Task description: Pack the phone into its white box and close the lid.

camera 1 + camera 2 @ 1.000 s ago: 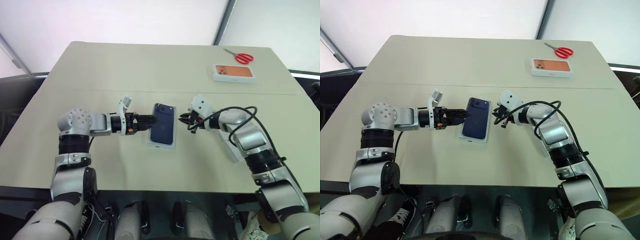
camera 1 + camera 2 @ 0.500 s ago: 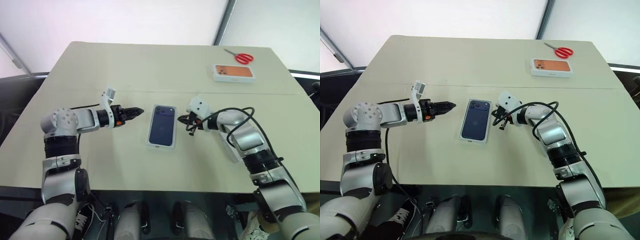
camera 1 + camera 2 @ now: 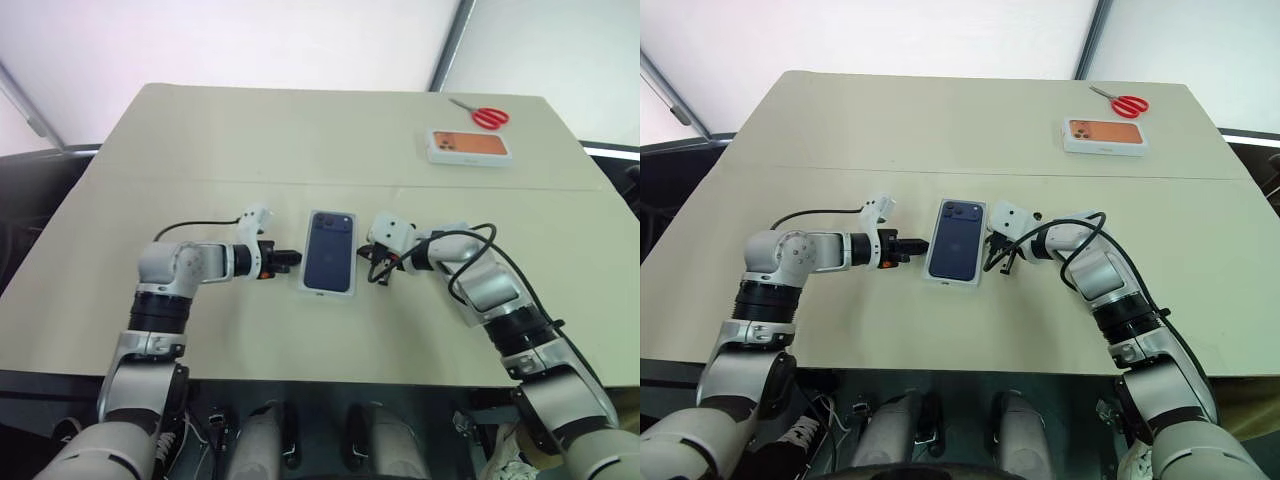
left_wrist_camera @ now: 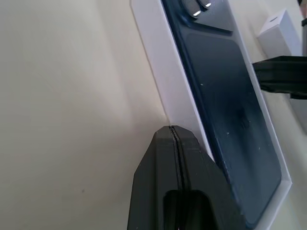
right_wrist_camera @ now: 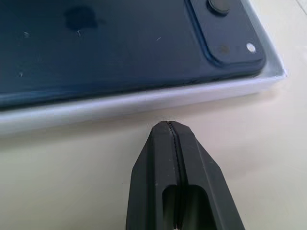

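The phone point(image 3: 329, 250) lay camera-side up in the white box point(image 4: 163, 86) (its brownish floor hidden) — mid-table. The left gripper point(image 3: 290, 261) and right gripper point(image 3: 992, 259), both pinched together and empty, pointed inward at the box's long sides — tips seemingly just short of touching.

Silver-grey jointed arms, black cables, white wrist housings, black-fingered left gripper point(image 3: 290, 261).

phone point(image 3: 329, 251): dark navy, camera cluster up, laid flat in the tray, between both sets of closed fingertips.
white box point(image 3: 307, 287): shallow open tray, rim seen just beside each fingertip pair.
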### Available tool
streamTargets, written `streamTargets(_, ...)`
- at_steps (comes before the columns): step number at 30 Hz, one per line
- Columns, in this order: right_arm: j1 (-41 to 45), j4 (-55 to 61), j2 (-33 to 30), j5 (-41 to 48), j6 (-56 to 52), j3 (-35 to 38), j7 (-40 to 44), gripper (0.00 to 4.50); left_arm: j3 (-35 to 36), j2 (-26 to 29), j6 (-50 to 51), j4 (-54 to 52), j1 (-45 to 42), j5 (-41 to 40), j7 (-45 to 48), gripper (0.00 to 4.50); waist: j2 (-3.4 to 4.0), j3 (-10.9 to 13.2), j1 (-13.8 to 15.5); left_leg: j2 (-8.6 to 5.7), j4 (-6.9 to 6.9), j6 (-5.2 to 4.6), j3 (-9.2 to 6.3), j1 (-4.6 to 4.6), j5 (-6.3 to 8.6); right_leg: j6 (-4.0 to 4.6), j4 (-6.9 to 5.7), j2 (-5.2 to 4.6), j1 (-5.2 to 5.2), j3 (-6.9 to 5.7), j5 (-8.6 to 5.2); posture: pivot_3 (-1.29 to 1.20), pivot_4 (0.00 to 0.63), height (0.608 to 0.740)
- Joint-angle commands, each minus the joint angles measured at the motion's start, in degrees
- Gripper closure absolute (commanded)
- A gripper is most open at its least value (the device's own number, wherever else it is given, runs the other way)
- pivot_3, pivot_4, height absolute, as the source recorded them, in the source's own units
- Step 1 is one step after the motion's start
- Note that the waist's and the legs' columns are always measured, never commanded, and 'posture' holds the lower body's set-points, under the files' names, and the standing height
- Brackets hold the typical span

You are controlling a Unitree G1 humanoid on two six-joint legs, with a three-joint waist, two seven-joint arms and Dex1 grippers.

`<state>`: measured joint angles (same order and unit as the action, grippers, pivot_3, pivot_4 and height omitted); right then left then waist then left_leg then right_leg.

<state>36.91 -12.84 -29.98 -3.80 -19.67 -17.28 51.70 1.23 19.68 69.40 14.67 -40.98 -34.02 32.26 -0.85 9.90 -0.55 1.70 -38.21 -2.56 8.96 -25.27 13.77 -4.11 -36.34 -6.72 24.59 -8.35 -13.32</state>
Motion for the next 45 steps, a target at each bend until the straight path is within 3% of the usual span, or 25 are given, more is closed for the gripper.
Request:
streamTargets(1,-0.3,1.8,-1.2,-0.3,0.4,0.6,0.5,4.5,-1.9,-3.0,0.6,-1.2,-1.5,-0.7,1.2,4.48,0.0,0.0,0.1,0.0,-0.01,0.0,0.0,0.0,0.0,0.0,0.0,0.0,-0.01,-0.01,0.0,0.0,0.15,0.738)
streamTargets(9,-3.3,1.4,-7.4,-0.5,0.6,2.9,2.2,4.5,-6.5,-9.6,-7.3,8.2,-7.3,4.8,3.4,4.48,0.01,0.0,1.4,-0.08,-0.07,-0.05,-0.03,0.0,-0.01,-0.02,0.02,-0.06,-0.07,-0.05,0.0,0.0,0.15,0.738)
streamTargets(22,-5.1,-3.3,-12.5,-1.7,3.3,6.4,0.4,4.5,-8.5,-18.8,-17.7,22.9,-14.6,12.3,7.5,4.48,0.01,0.0,1.5,-0.12,-0.14,-0.13,-0.18,-0.01,-0.01,-0.02,0.05,-0.11,-0.18,-0.17,0.0,0.0,0.15,0.738)
streamTargets(35,-3.9,-5.4,-12.1,-3.4,5.0,5.9,0.5,4.5,-6.5,-18.8,-23.6,29.5,-17.8,16.5,8.9,4.48,0.01,0.0,1.2,-0.1,-0.16,-0.15,-0.22,0.0,-0.01,-0.02,0.05,-0.11,-0.21,-0.18,0.0,0.0,0.15,0.738)
streamTargets(45,0.1,-11.5,-11.4,-5.4,6.9,6.5,-3.9,4.5,-6.3,-13.4,-18.7,16.4,-11.1,15.7,10.8,4.48,0.02,0.0,0.6,-0.05,-0.16,-0.15,-0.21,0.01,-0.01,-0.02,0.02,-0.08,-0.18,-0.17,0.0,0.0,0.15,0.738)
